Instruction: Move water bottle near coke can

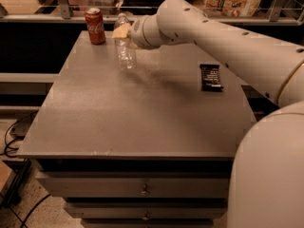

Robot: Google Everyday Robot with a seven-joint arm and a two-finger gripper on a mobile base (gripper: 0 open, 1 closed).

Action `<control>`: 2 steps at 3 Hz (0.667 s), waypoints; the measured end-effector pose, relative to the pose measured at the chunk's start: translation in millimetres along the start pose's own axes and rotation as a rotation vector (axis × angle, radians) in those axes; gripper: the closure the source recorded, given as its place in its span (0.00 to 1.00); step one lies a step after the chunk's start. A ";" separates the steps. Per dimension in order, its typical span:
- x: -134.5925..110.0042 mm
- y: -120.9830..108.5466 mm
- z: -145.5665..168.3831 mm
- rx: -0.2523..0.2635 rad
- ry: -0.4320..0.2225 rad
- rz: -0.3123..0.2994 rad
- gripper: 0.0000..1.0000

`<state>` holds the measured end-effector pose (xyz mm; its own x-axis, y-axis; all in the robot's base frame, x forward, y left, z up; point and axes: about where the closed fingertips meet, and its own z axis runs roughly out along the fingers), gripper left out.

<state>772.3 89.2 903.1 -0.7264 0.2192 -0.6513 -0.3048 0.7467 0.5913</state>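
Observation:
The water bottle (pixel 125 49) is a clear ribbed plastic bottle, held upright near the far left of the table with its bottom at or just above the surface. My gripper (pixel 122 32) is shut on its upper part, with the white arm reaching in from the right. The coke can (pixel 95 26), red with white script and a silver top, stands at the table's far left corner, a short gap to the left of the bottle.
A dark snack bar packet (pixel 210 77) lies on the right side of the grey table (pixel 133 122). Drawers sit below the table's front edge. Shelves with packaged goods stand behind the table. Cables lie on the floor at the left.

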 end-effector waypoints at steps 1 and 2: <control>-3.2 -21.2 22.7 0.041 0.020 0.080 0.98; -4.3 -23.2 36.1 0.046 0.059 0.089 0.75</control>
<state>804.7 93.6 875.0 -0.7850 0.2495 -0.5670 -0.2097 0.7542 0.6222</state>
